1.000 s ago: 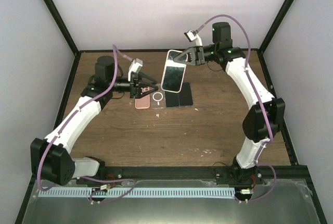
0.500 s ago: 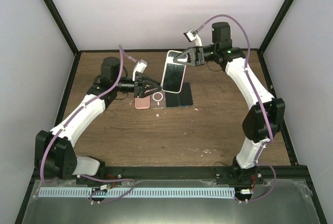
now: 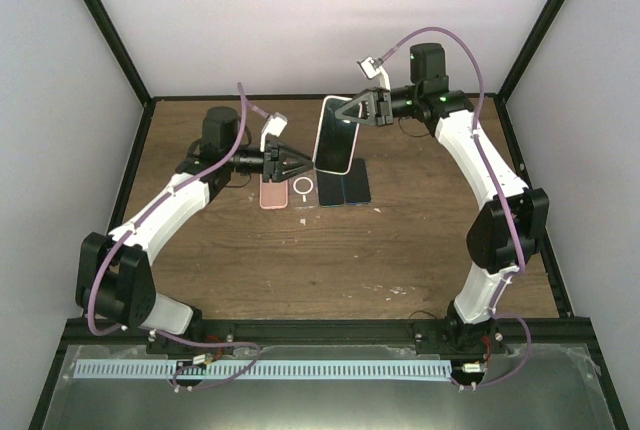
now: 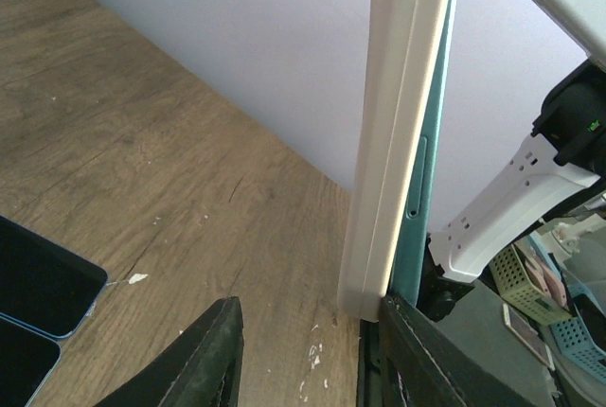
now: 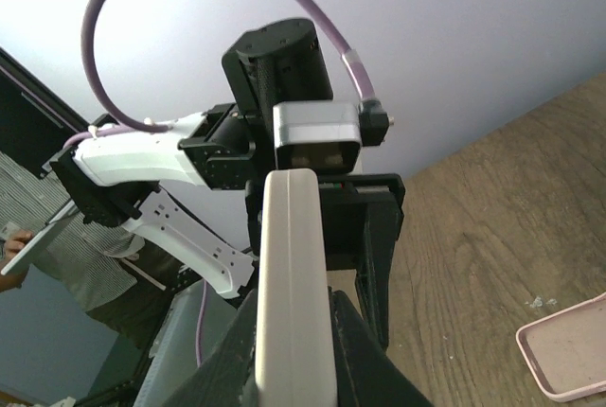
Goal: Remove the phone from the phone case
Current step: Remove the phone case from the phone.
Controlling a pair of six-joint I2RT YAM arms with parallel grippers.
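Nearest, on the counter, lie a pink case, a clear ring-marked case & 2 dark handsets, side by side. Just beyond, left pincer is part-open, fingertips close to the phone at its lower end; contact can't be told. Phone sits in its white phone case, upright above the counter. Farthest, right pincer is clamped tight on the phone case's top.

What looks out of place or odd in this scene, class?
One cased phone stands out: the right gripper holds it upright over the table, gripped near its top, while the other phones lie flat in a row. Small white flecks also dot the wood nearby.
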